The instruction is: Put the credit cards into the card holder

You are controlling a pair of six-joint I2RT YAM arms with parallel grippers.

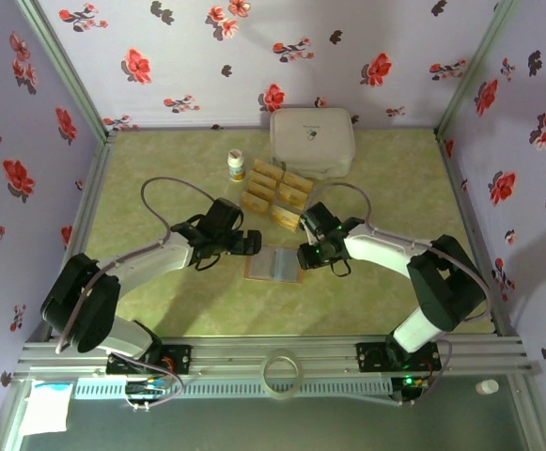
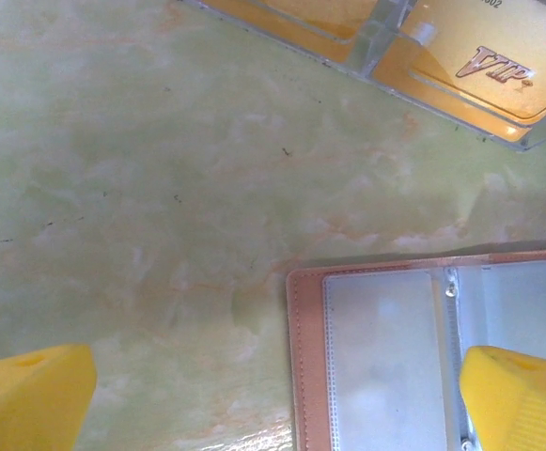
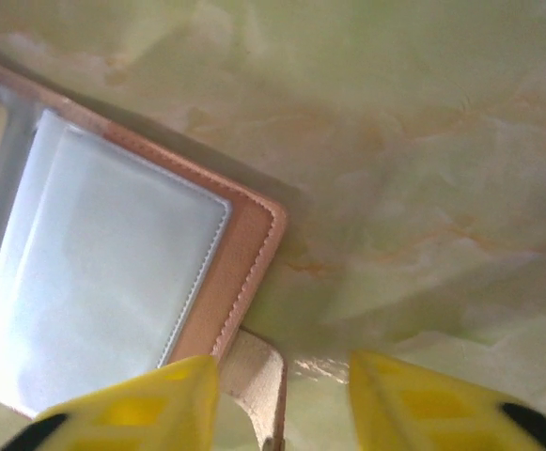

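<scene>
The card holder (image 1: 273,265) lies open and flat on the table between my two grippers, a pinkish-tan wallet with grey-clear pockets (image 2: 385,348). Several gold credit cards (image 1: 274,193) lie in a cluster just behind it; one marked VIP (image 2: 484,61) sits in clear plastic. My left gripper (image 1: 250,246) hangs wide open over the holder's left edge, yellow fingers (image 2: 28,399) far apart, nothing held (image 2: 273,399). My right gripper (image 3: 282,404) is open at the holder's right edge (image 3: 244,254). The tan clasp strap (image 3: 258,371) lies between its fingertips, against the left one.
A large white rounded box (image 1: 312,141) stands at the back with a small white pill bottle (image 1: 237,165) to its left. A tape ring (image 1: 281,371) rests on the front rail. Floral walls close in three sides; bare green tabletop lies left and right.
</scene>
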